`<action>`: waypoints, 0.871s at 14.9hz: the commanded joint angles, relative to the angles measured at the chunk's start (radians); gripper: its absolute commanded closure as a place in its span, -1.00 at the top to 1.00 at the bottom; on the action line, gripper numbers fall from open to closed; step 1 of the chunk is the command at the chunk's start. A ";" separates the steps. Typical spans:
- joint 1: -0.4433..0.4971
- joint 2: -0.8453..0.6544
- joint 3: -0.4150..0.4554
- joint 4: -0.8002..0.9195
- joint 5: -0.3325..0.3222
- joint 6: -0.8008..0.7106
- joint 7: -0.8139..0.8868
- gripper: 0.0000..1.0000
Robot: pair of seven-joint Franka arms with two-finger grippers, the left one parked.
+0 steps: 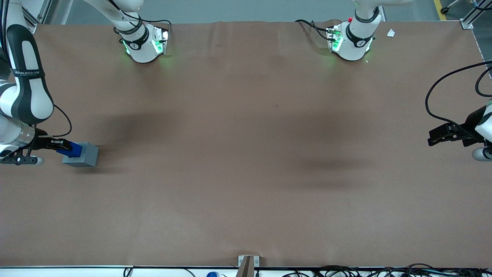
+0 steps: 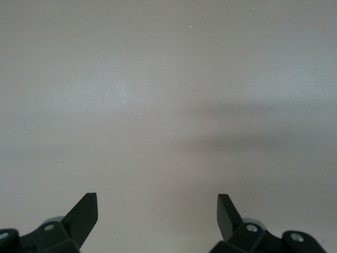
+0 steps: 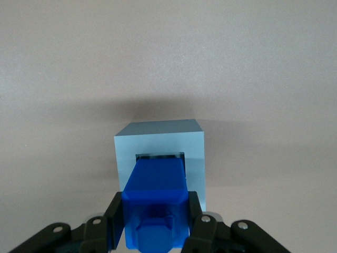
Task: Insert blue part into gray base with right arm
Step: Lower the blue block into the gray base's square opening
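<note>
At the working arm's end of the brown counter (image 1: 246, 154), the right arm's gripper (image 3: 156, 221) has its jaws closed on the blue part (image 3: 156, 203), whose leading end enters the gray base's (image 3: 158, 139) recess, apparently partway, the depth being hidden inside.

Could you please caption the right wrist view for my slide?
Right gripper, shut on the blue part, holds its tip at the gray base recess.

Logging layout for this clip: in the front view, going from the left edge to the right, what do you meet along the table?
Right arm → claw, shut on the blue part → gray base → bare brown table → left arm's gripper.
</note>
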 commanded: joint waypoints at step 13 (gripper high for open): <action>-0.009 0.018 0.007 -0.003 -0.014 0.033 -0.005 -0.55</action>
